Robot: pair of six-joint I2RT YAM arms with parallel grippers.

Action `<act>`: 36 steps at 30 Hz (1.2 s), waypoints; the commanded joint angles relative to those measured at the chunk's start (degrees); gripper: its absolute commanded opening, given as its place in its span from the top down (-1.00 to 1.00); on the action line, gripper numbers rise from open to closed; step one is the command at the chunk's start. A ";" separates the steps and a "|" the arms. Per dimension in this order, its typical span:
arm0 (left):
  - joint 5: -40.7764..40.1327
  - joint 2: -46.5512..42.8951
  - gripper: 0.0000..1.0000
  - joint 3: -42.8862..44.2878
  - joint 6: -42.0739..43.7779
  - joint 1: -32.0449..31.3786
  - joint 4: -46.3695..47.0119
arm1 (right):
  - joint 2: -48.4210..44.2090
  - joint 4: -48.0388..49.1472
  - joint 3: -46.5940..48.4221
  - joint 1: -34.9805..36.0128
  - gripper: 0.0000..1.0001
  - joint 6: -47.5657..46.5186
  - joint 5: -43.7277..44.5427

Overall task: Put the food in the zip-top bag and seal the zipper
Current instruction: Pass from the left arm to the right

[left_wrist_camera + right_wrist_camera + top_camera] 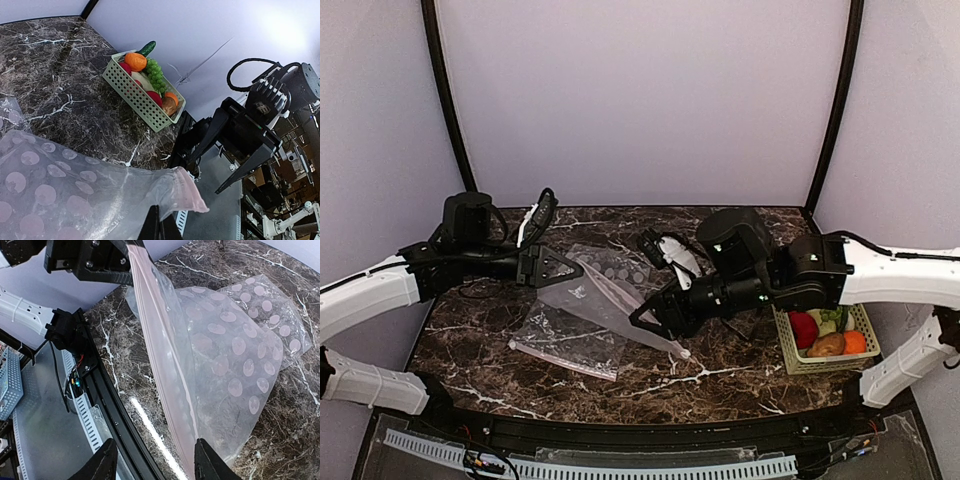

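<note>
spare bag (pixel 563 342) beside zip-top bag (pixel 607 300), basket (pixel 784 342) right

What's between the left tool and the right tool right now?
The zip-top bag, its pink zipper edge running from the left tool to the open right tool; clearest in the right wrist view.

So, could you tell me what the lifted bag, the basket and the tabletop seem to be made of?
The zip-top bag looks like thin clear plastic film: marble shows through, and it creases and sags. The basket seems moulded plastic, pale green, matte, with regular slots. The table looks like glossy dark marble with white veins; real stone or laminate, I cannot tell.
</note>
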 commanded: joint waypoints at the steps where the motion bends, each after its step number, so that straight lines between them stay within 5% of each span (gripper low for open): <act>1: 0.10 -0.53 0.99 1.23 1.10 -0.41 -0.43 | 1.18 -0.20 0.74 0.51 0.00 -0.26 2.42; 17: -0.45 -1.06 0.99 0.97 0.77 -0.50 -0.77 | 5.22 -2.31 3.04 -2.75 0.40 0.40 2.90; 25: 0.04 -1.48 0.99 0.61 0.49 -0.57 -0.77 | 7.46 -2.23 4.54 -3.43 0.41 -1.61 2.62; 36: -1.79 -1.22 0.99 1.47 2.71 -0.94 -3.86 | 9.83 -0.38 7.33 -3.46 1.00 -5.12 -1.56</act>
